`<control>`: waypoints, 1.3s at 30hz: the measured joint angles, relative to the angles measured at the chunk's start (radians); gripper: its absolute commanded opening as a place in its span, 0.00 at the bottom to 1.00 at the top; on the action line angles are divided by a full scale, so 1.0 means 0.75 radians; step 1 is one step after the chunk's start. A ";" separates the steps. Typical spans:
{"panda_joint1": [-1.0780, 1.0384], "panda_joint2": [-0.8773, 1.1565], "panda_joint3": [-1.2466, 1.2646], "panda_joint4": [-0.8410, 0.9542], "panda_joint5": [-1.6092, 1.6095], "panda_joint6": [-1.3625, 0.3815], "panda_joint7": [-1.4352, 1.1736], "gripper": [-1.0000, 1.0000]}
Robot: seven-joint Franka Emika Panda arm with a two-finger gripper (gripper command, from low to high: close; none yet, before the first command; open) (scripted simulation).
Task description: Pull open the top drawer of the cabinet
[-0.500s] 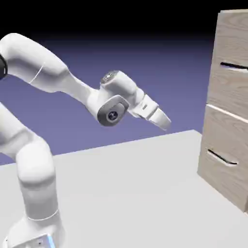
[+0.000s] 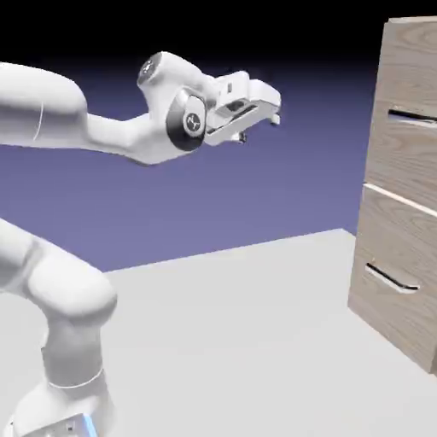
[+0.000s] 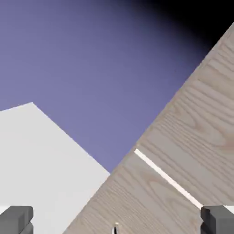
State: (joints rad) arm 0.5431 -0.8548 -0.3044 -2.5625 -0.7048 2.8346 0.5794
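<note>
The cabinet (image 2: 401, 213) is a tall light wood-grain box at the right edge of the exterior view. Its top drawer (image 2: 408, 154) sits shut, with a thin dark bar handle (image 2: 413, 117). My gripper (image 2: 266, 109) hovers well to the left of that handle, at about its height, pointing toward the cabinet and touching nothing. In the hand view the grey fingertips (image 3: 16, 219) stand far apart at the bottom corners, open and empty. The cabinet's wood fills the lower right, rolled at a slant, with the top drawer (image 3: 201, 123) above a pale seam (image 3: 167, 178).
The lower drawer (image 2: 394, 299) with a similar handle (image 2: 392, 279) is shut beneath the top one. The grey-white table (image 2: 239, 341) spreads under the arm, and the cabinet stands on its right end.
The arm has lifted the hand from mid-height up to the level of the top drawer's handle. The hand has turned from slanting downward to pointing level at the cabinet.
</note>
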 measured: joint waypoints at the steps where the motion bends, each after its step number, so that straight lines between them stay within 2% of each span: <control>1: 0.044 -0.023 -0.025 0.020 -0.058 -0.017 -0.013 0.50; 39: 1.704 -0.914 -0.977 0.794 -2.261 -0.649 -0.518 0.50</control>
State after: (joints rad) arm 1.8210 -1.5400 -1.0370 -1.9670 -2.4009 2.3476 0.1906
